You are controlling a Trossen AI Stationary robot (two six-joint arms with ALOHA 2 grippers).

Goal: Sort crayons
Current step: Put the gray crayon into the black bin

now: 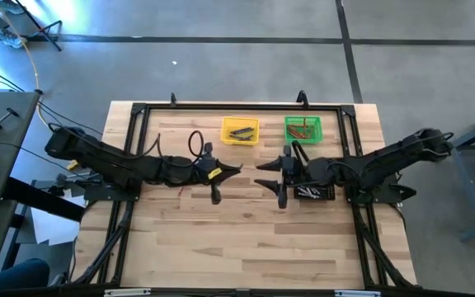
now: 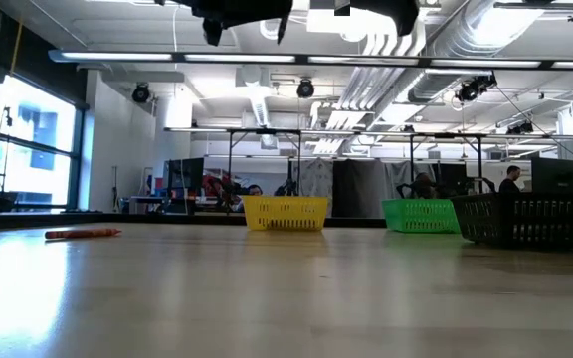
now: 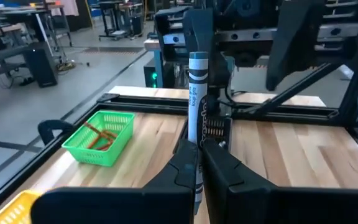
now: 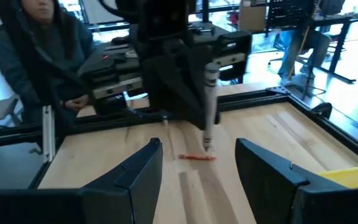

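I count three bins, yellow bin [image 1: 240, 130] left of green bin [image 1: 303, 128], while my left gripper [image 3: 199, 163] pinches one grey crayon [image 3: 196, 99] upright, right gripper [image 4: 199, 163] spread, and only the low view shows one orange crayon [image 2: 83, 233] lying on the table [image 2: 267, 298].

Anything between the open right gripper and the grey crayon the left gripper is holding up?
Nothing visible. The grey crayon stands pinched in the left gripper, directly ahead of the open right gripper, with bare table between them.

The grey crayon [image 3: 196, 99] bears small black lettering, reading "loup gris".
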